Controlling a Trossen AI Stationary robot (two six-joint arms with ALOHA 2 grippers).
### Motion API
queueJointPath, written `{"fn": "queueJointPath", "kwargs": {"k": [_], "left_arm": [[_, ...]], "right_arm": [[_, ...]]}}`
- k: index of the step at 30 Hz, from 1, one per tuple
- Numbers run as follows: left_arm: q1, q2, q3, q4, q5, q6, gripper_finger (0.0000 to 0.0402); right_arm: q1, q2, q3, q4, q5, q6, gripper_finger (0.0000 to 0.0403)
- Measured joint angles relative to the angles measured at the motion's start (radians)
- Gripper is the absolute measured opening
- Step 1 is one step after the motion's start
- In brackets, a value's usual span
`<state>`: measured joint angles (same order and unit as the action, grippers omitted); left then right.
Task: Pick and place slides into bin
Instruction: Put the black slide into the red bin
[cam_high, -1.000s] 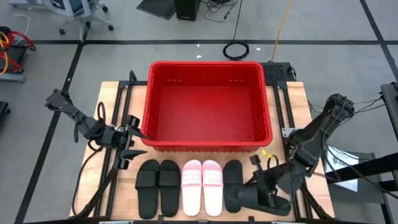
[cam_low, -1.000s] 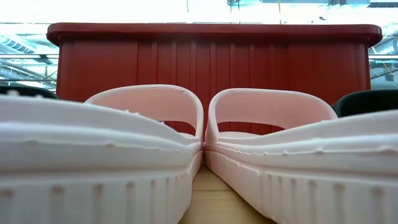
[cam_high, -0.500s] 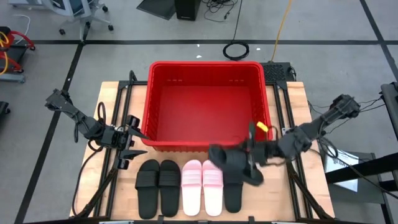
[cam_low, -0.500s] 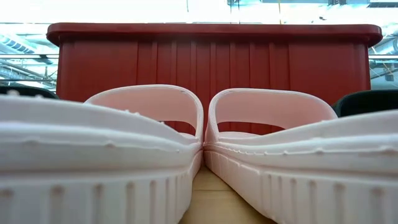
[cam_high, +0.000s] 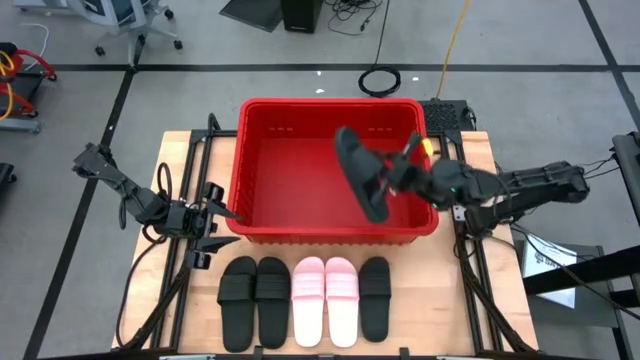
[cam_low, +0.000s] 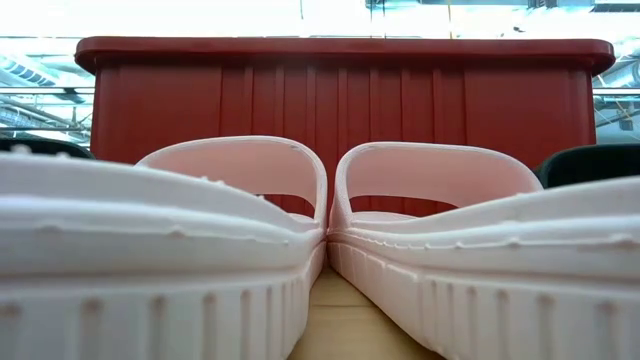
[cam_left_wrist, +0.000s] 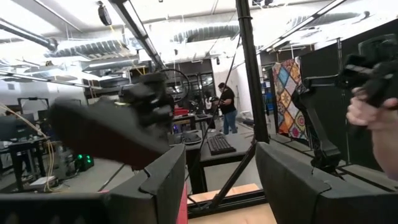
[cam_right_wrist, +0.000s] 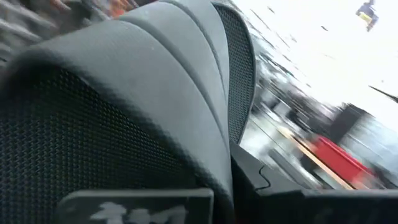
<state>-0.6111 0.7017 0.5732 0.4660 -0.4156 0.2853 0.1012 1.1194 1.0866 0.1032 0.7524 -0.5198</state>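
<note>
Right gripper (cam_high: 395, 178) clenched on matte black open-toe slide (cam_high: 360, 172), held in air over large red ribbed plastic bin (cam_high: 255, 230), inside rim on right half. Slide's long axis runs diagonal, far-left to near-right, sticking out from jaws toward bin middle. Right arm stretched flat across bin's right wall. Lowering and release of this slide remain. Left gripper (cam_high: 208, 225) waits w/ fingers apart near bin's left corner.

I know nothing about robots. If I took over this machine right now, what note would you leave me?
Right gripper: shut on a black slide, held above the bin's inside, not released.
Left gripper: open, waiting at the bin's left side, holding nothing.
On the table in front of the bin: two black slides at left, two pink slides in the middle, one black slide at right.
Done: nothing lies in the bin.
Left: drop this one, then move the five others.
</note>
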Motion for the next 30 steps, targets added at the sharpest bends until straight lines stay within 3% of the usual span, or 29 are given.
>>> {"fn": "queueJointPath", "kwargs": {"k": [4, 9, 14, 24, 30], "left_arm": [[0.000, 0.000, 0.000, 0.000, 0.000, 0.000, 0.0202], [0.000, 0.000, 0.000, 0.000, -0.005, 0.000, 0.0202], [0.000, 0.000, 0.000, 0.000, -0.024, 0.009, 0.0202], [0.002, 0.001, 0.000, -0.009, -0.267, 0.021, 0.0202], [0.004, 0.000, 0.000, -0.012, -0.338, 0.026, 0.0202]], "right_arm": [[-0.115, 0.002, 0.030, -0.144, 0.057, 0.052, 0.0004], [-0.255, 0.016, 0.103, -0.457, -0.054, 0.240, 0.0004], [-0.345, 0.033, 0.137, -0.655, -0.073, 0.301, 0.0004], [-0.445, 0.172, 0.138, -0.785, -0.070, 0.335, 0.0004], [-0.512, 0.303, 0.138, -0.841, -0.071, 0.384, 0.0004]]}}
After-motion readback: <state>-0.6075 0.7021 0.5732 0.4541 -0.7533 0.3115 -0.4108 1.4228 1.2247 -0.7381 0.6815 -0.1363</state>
